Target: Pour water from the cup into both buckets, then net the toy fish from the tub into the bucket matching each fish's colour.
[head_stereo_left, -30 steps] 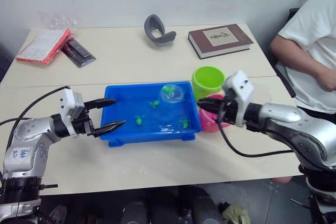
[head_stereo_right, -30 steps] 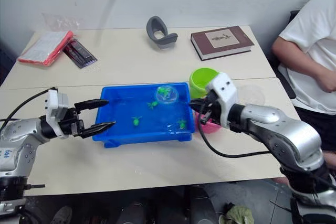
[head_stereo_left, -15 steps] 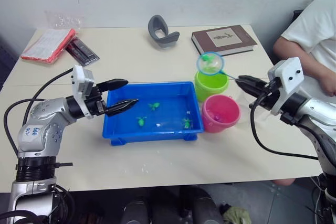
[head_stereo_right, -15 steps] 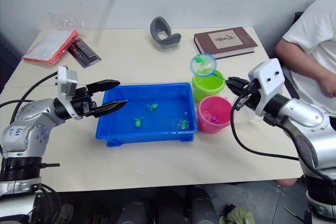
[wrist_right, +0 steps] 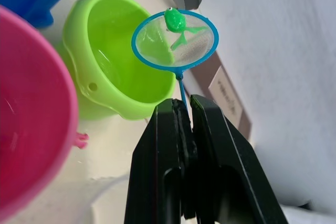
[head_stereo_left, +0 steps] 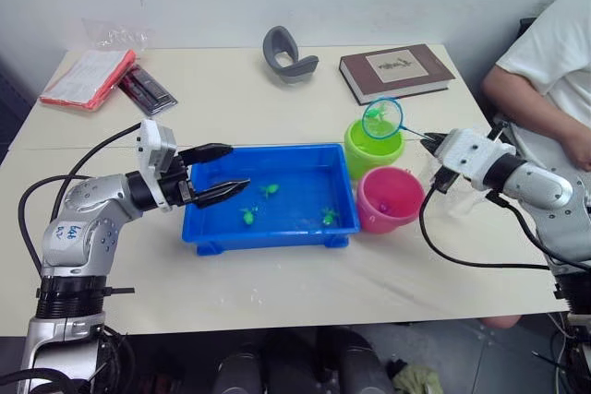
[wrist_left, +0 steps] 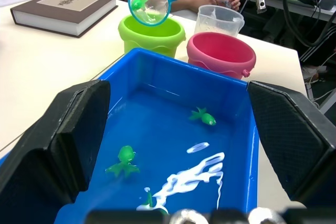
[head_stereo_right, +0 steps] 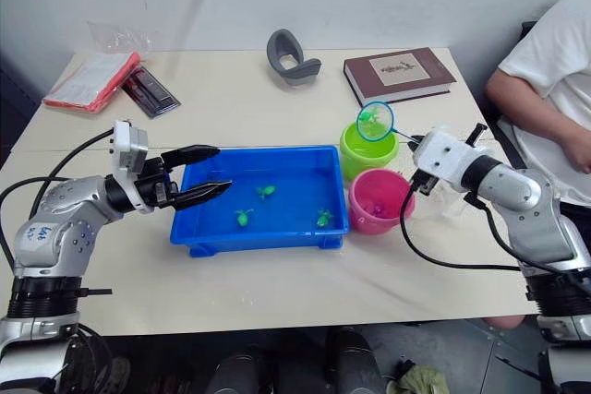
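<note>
Right pincer (wrist_right: 183, 109), clenched on the net (wrist_right: 174, 38), held a green fish (wrist_right: 176, 20) above the green bucket (head_stereo_left: 373, 147); tipping slowly would drop it inside.

I can't read any text here. The brown book (head_stereo_left: 395, 71) at the back of the table has a pale label on its cover, but the print on it is too small for me to make out. There's also a white sticker with blue marks on the left arm (head_stereo_left: 72, 229), and I can't decipher those either.
</note>
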